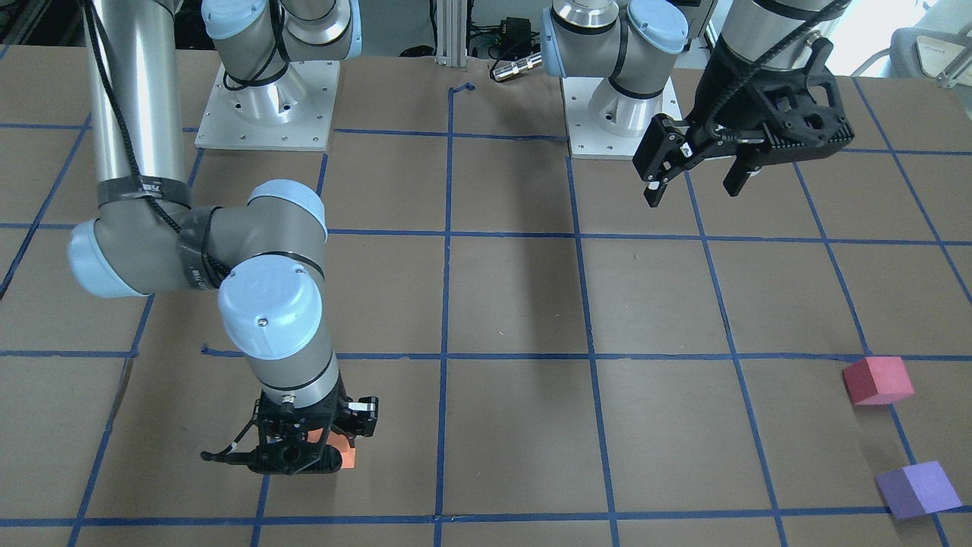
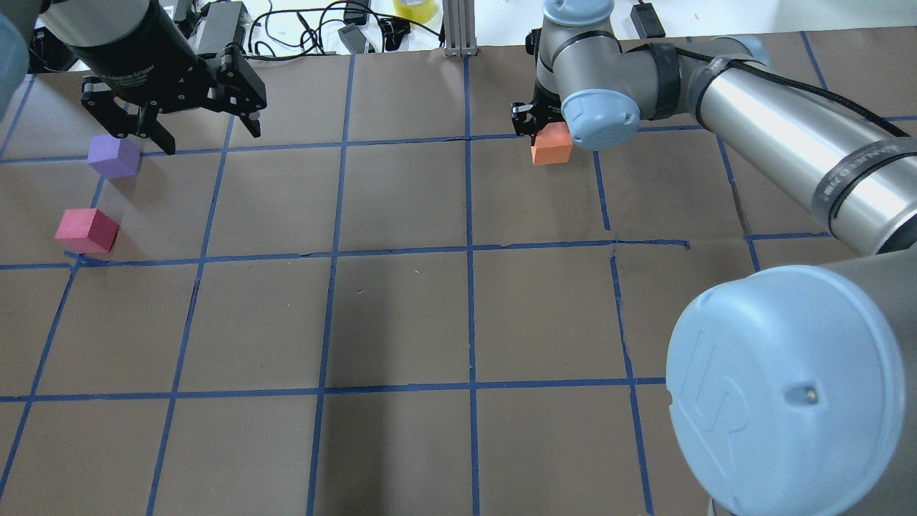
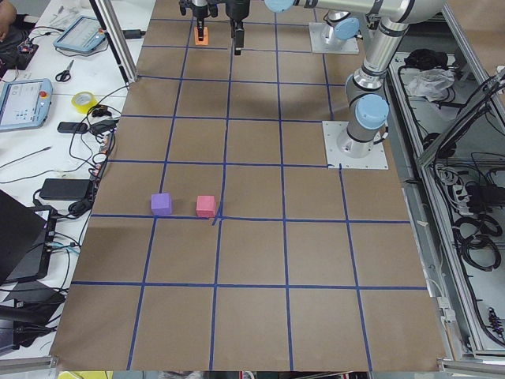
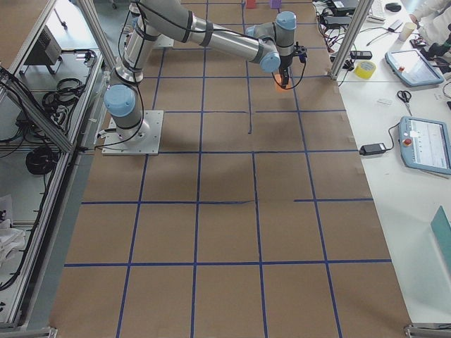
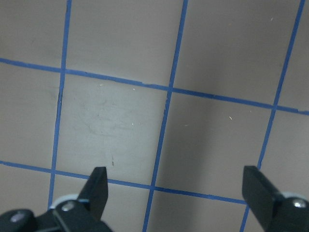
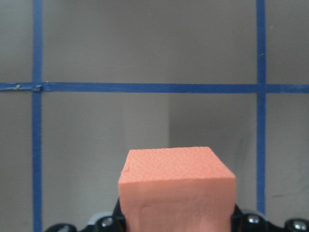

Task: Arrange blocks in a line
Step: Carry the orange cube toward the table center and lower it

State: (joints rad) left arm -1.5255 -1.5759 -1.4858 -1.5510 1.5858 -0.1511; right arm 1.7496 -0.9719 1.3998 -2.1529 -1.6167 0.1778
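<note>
Between the fingers of the right gripper sits the orange block, clasped at its sides with its front half jutting out past the fingertips. It is over the robot's right half of the table, in the second row of squares from the operators' edge. Its underside is clear of the surface. Up close, its faces are finely pebbled, matte foam with soft, slightly rounded edges.

A broad stretch of brown paper separates it from the other two cubes. The reddish-pink block and the purple block stand near each other but apart, close to the table's left end. The purple one is nearer the operators' side, and the reddish-pink one sits just beside a crossing of tape lines. Both are crisp-cornered and dull-surfaced.

The left gripper hangs raised above the table, well away from the purple block. Its black fingers are spread wide with only paper showing between them.

The tabletop is flat brown paper, faintly scuffed, ruled into large squares by blue tape.
</note>
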